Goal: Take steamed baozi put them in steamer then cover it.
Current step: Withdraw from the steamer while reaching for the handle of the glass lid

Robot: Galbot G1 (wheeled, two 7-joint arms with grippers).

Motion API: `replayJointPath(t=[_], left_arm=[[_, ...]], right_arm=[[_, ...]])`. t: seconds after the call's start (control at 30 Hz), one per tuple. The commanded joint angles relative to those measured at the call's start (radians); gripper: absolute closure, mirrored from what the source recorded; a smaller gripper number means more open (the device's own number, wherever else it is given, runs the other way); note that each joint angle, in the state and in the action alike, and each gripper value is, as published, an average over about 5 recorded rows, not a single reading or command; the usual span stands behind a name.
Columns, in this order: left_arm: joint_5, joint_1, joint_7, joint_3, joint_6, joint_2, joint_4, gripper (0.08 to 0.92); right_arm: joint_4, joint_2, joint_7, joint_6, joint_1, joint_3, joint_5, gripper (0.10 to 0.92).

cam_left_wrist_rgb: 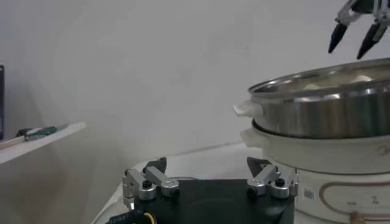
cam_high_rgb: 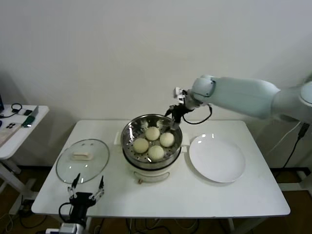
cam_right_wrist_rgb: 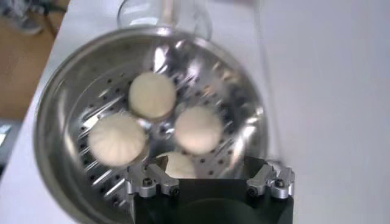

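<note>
Several cream-white steamed baozi [cam_high_rgb: 152, 133] [cam_right_wrist_rgb: 152, 95] lie together on the perforated bottom of the shiny steel steamer [cam_high_rgb: 126, 141] [cam_right_wrist_rgb: 67, 109] [cam_left_wrist_rgb: 329, 112] at the table's centre. My right gripper [cam_high_rgb: 172, 116] [cam_right_wrist_rgb: 204, 167] hovers over the steamer's far right rim, open and holding nothing. The cover [cam_high_rgb: 92, 165], a clear glass lid with a cream handle, lies flat on the table left of the steamer. My left gripper [cam_high_rgb: 88, 181] [cam_left_wrist_rgb: 207, 164] stands open and empty at the table's front left edge, just in front of the cover.
A flat white plate [cam_high_rgb: 217, 157] lies bare on the table right of the steamer. A small side table [cam_high_rgb: 19, 122] with clutter stands off to the left. The steamer sits on a cream pot base [cam_high_rgb: 148, 173].
</note>
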Motion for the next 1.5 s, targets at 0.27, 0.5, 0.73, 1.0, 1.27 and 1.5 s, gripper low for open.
replayJointPath(t=[0.27,0.5,0.73,1.0,1.27,1.5], left_arm=[[0.088,-0.01,-0.009,-0.007,-0.002,-0.006,-0.025,0.177],[0.24,0.0,-0.04,-0.006,0.012,-0.009,-0.064,0.177],[0.404,-0.02,-0.08,-0.014,0.075,-0.012,-0.091,0.177],[0.773,-0.05,-0.096,-0.05,0.146,0.011,-0.09,0.177],[1.144,-0.06,-0.028,-0.056,0.266,0.072,-0.056,0.177],[1.275,-0.105,0.011,-0.055,0.311,0.141,0.044,0.177]], right_arm=[[0.392,-0.527,0.619,0.296,-0.651,0.761,-0.191,0.203],[0.462,-0.518,0.766,0.266,-1.135,1.265,-0.314,0.203],[0.547,-0.449,0.81,0.19,-1.522,1.696,-0.415,0.203],[0.647,-0.293,0.783,0.122,-1.838,1.996,-0.502,0.203],[0.681,-0.164,0.74,0.118,-1.997,2.136,-0.566,0.203],[0.691,-0.121,0.696,0.128,-2.063,2.191,-0.581,0.203]])
